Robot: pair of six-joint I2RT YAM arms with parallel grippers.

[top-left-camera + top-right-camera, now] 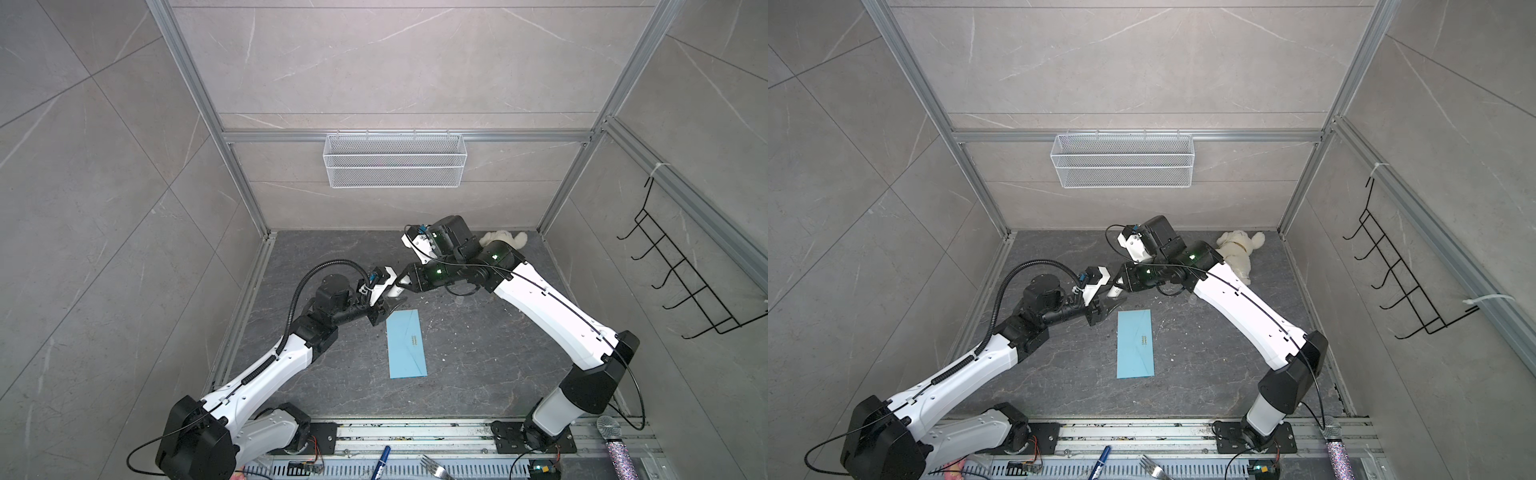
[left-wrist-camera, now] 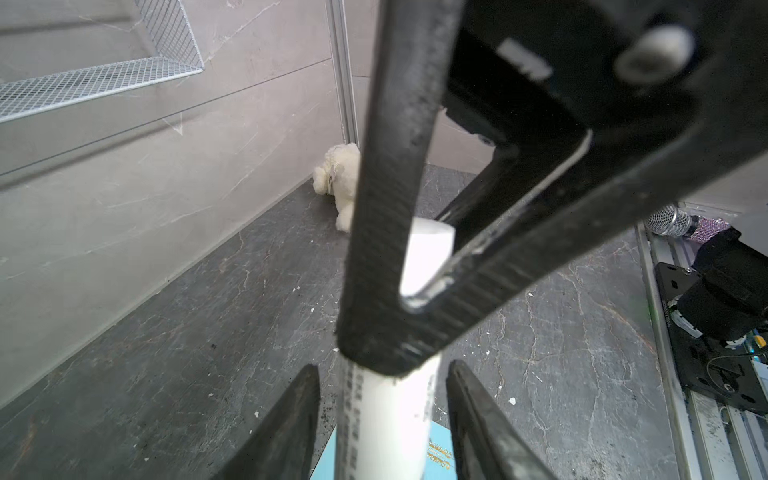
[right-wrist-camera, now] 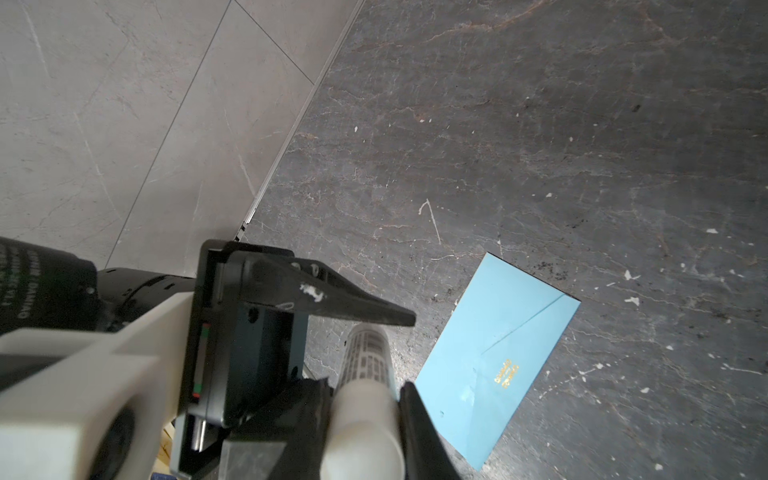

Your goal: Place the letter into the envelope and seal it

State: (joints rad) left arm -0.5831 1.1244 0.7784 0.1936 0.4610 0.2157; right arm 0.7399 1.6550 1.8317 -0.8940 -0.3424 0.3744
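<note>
Although the envelope [image 1: 406, 345] lies flat in the middle of the surface [image 1: 478, 353], long edge running near to far and flap down, the letter shows nowhere. I cannot tell whether it is inside, so sealing an empty envelope is the first risk. Just above the envelope's far left corner both arms meet on a glue stick [image 2: 386, 415]. The right gripper [image 3: 365, 390] is clenched on its white end. The left gripper [image 2: 382, 374] has its jaws released, flanking the printed barrel without pressing. If the right arm pulls or twists now, nothing counters it. The stick may stay capped, or slip and drop onto the paper, nudging it across the smooth stone. The crowded jaws could also collide.
</note>
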